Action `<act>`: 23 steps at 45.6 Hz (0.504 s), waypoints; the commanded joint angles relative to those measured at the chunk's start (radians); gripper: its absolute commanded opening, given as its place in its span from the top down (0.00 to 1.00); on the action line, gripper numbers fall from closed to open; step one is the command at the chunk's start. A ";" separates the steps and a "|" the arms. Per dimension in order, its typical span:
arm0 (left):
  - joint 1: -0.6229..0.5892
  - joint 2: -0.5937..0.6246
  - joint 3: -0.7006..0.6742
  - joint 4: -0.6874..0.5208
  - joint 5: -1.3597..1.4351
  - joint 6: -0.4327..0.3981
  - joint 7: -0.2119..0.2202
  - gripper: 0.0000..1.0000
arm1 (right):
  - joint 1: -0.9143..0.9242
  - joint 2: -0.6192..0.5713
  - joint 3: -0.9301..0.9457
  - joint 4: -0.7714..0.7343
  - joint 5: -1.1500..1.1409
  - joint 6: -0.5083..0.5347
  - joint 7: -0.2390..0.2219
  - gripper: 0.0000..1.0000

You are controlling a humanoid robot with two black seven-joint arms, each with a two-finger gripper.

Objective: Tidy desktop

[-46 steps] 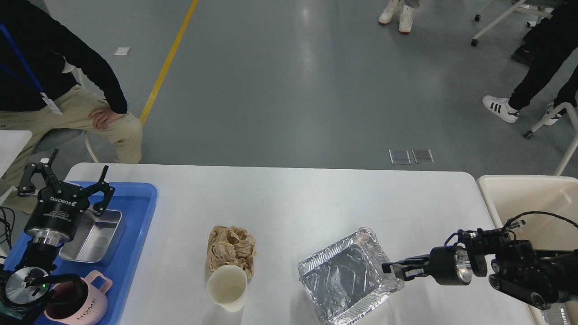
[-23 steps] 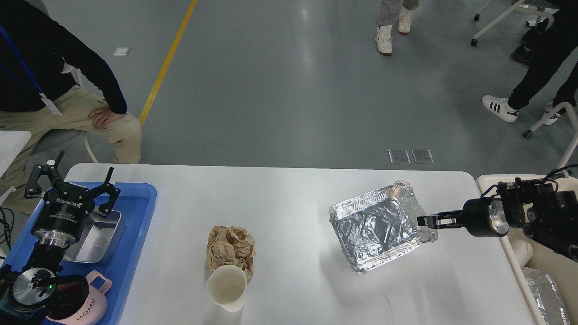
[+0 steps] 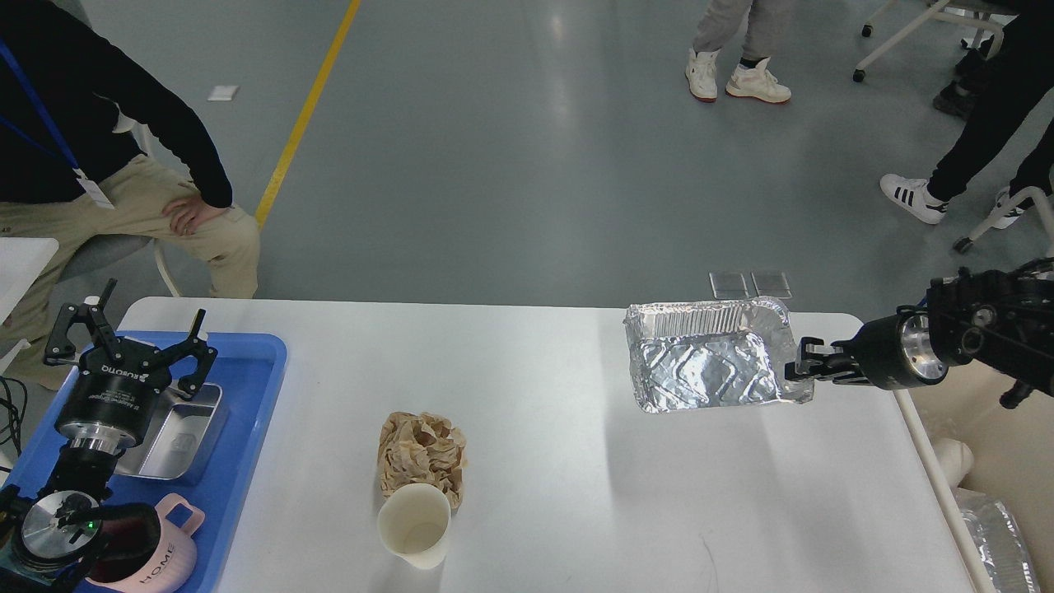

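My right tool (image 3: 797,372) pinches the right rim of the foil tray (image 3: 710,356), which hangs tilted above the far right part of the desk (image 3: 543,461), clear of its surface. The desk fills the lower middle of my view. Left of the foil tray, well apart, a crumpled paper ball (image 3: 422,449) touches a paper cup (image 3: 414,524). Farther left, my left tool (image 3: 132,329) is spread wide above the blue tray (image 3: 247,428), over a steel dish (image 3: 177,428).

Glossy grey floor (image 3: 510,148); yellow line (image 3: 309,107) at eleven o'clock; wheeled chair legs (image 3: 897,33) at one o'clock.
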 commanded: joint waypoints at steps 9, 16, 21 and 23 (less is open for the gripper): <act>-0.002 0.019 0.018 0.000 0.020 0.079 -0.008 0.03 | -0.004 -0.035 0.004 0.084 0.099 -0.007 -0.073 1.00; -0.008 0.046 0.020 0.000 0.021 0.088 -0.014 0.03 | -0.007 -0.073 0.041 0.149 0.116 -0.004 -0.073 1.00; -0.010 0.042 0.018 0.000 0.020 0.116 -0.014 0.03 | -0.021 -0.127 0.067 0.221 0.185 0.003 -0.055 1.00; -0.008 0.045 0.018 0.000 0.020 0.119 -0.014 0.03 | -0.027 -0.147 0.078 0.244 0.198 0.003 -0.046 1.00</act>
